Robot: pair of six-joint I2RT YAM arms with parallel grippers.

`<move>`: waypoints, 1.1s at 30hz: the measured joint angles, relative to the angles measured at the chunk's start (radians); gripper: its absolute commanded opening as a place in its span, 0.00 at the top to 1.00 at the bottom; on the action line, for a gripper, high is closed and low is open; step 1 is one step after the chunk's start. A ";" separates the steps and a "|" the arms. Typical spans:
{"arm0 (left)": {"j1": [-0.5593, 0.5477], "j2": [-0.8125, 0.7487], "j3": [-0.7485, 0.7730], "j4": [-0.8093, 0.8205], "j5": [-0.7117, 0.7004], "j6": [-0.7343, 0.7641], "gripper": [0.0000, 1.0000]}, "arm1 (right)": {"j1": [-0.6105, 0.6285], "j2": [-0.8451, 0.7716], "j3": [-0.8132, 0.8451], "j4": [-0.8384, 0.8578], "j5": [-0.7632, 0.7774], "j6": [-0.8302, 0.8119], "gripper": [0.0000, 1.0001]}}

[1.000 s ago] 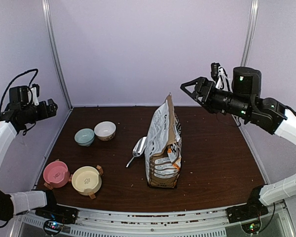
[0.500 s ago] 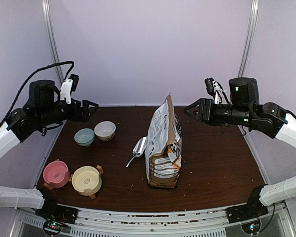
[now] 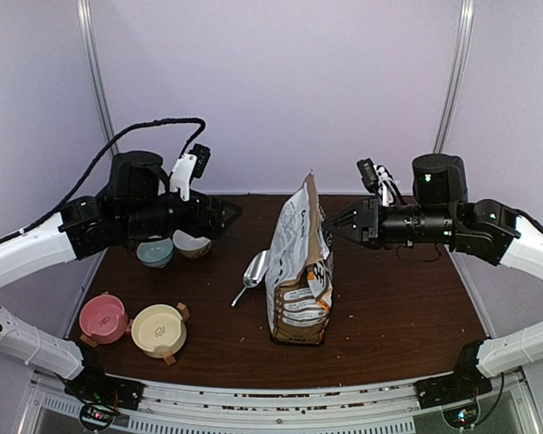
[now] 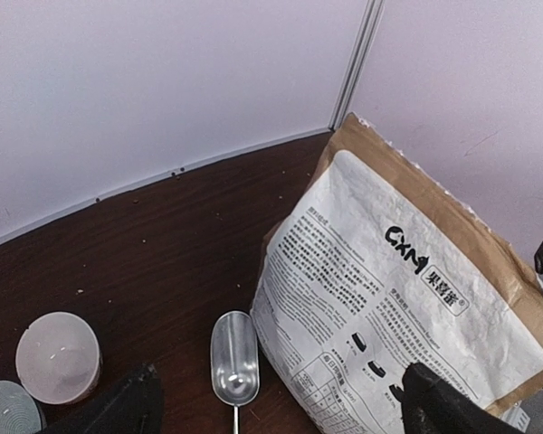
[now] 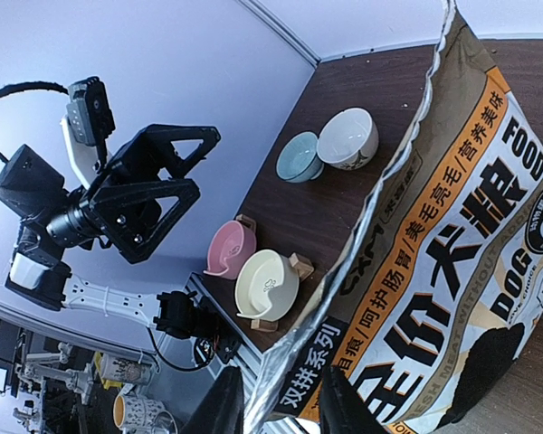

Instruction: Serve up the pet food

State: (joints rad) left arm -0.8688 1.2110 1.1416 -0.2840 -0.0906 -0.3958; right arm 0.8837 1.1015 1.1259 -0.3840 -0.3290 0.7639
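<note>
The printed foil bag (image 3: 299, 271) stands upright mid-table, its top open. The pet food is hidden inside it. A metal scoop (image 3: 252, 274) lies just left of the bag, bowl end toward the back. My left gripper (image 3: 226, 214) hovers open above the small bowls, pointing at the bag; in its wrist view the wide-open left gripper (image 4: 281, 411) frames the scoop (image 4: 233, 357) and the bag's white side (image 4: 389, 289). My right gripper (image 3: 330, 223) is at the bag's upper right edge. In the right wrist view the right gripper (image 5: 281, 407) is narrowed, astride the bag's foil edge (image 5: 294, 366), gaps showing.
A teal bowl (image 3: 154, 251) and a white bowl (image 3: 192, 242) sit at the back left, partly under the left arm. A pink bowl (image 3: 102, 318) and a yellow bowl (image 3: 158, 330) on wooden stands sit front left. Walls enclose the table on three sides.
The left arm swung in from the far left to above the small bowls. The right gripper moved left and down to the bag's top edge, its jaws narrowing.
</note>
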 measured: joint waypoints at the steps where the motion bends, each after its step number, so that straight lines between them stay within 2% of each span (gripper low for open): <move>1: 0.000 -0.001 0.000 0.005 -0.002 -0.003 0.06 | 0.003 0.000 -0.001 0.005 -0.005 0.005 0.72; 20: 0.000 -0.034 -0.011 0.029 -0.048 -0.008 0.06 | 0.009 0.025 -0.006 0.022 -0.014 0.029 0.85; 33: 0.000 -0.058 -0.023 0.030 -0.067 -0.009 0.05 | 0.009 0.043 -0.006 0.019 -0.013 0.031 0.86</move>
State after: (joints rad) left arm -0.8688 1.1534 1.1183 -0.2543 -0.1574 -0.4049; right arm 0.8928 1.1442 1.1202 -0.3645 -0.3424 0.7952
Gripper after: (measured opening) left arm 0.944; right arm 0.141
